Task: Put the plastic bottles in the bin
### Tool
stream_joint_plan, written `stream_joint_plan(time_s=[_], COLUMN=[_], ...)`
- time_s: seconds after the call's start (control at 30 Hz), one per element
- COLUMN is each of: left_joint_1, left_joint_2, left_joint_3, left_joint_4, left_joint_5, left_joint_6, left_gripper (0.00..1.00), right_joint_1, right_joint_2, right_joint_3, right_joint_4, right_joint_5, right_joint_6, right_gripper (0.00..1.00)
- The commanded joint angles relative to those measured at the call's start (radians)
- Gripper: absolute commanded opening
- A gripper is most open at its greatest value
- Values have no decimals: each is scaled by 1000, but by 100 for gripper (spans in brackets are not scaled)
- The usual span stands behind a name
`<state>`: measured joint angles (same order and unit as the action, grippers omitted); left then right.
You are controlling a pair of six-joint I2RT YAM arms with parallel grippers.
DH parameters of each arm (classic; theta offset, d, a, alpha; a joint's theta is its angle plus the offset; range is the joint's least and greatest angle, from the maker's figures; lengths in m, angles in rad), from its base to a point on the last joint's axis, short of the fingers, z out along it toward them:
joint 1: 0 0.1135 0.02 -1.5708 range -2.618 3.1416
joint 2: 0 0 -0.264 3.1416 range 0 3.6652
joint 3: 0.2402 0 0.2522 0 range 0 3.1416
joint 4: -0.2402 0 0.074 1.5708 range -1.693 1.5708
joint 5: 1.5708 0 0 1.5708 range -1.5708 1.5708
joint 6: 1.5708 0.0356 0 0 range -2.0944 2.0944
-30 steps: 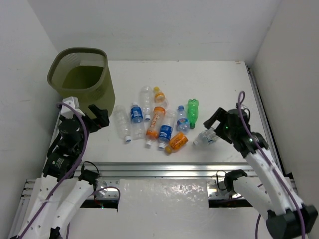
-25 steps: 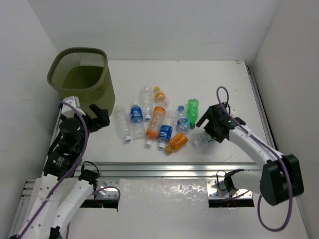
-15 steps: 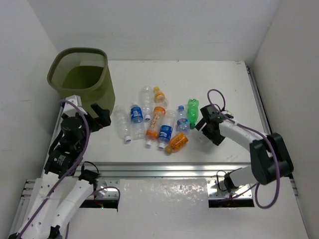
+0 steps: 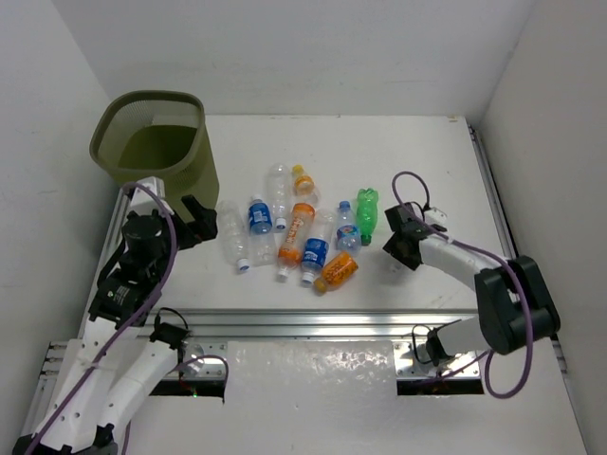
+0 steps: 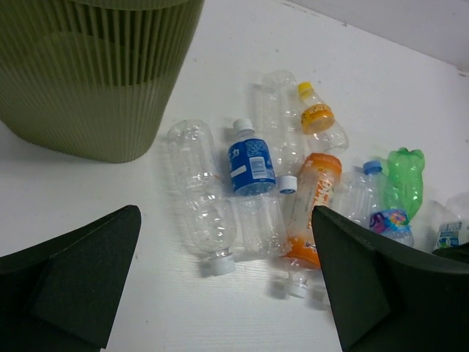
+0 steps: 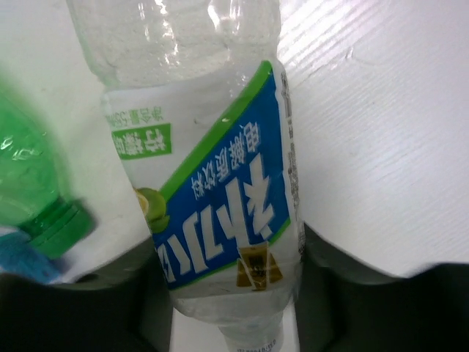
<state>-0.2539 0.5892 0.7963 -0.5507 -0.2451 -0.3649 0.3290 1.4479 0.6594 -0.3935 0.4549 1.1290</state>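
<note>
Your right pincer [image 4: 402,245] grips the labelled bottle [image 6: 220,213], a clear one with a blue-and-green wrapper. Its fingers [image 6: 322,279] are drawn in against both flanks. The bottle lies lengthwise between them on the table [image 6: 381,132], with its neck pointing back toward the wrist. The green bottle [image 6: 33,183] lies just to this pincer's left, beside the held one. The other plastic bottles [image 4: 302,232] lie further to that side. The bin [image 4: 194,166] stands well apart, beyond the heap.

Your left pincer [image 4: 199,220] is spread wide with nothing between its fingers [image 5: 80,271]. The heap lies straight ahead of it, and the bin is near, ahead and to its left.
</note>
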Motion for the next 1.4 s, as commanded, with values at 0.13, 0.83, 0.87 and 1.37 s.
stream_joint_plan(time_s=[0.13, 0.83, 0.87, 1.37], left_joint_1=[-1, -361, -363, -244], left_joint_2=[69, 472, 477, 685], left_joint_3=[66, 136, 139, 859], left_joint_4=[99, 721, 744, -58], left_joint_5=[347, 440, 454, -249], left_joint_6=[-104, -310, -312, -154], left_gripper=[100, 99, 96, 0], right_joint_1=[11, 470, 476, 397], right_joint_2=[-294, -397, -379, -426], right_joint_3=[-69, 196, 207, 301], right_joint_4=[240, 541, 539, 155], right_joint_5=[-54, -720, -716, -213], right_joint_6=[-427, -718, -719, -671], right_gripper=[0, 0, 0, 99])
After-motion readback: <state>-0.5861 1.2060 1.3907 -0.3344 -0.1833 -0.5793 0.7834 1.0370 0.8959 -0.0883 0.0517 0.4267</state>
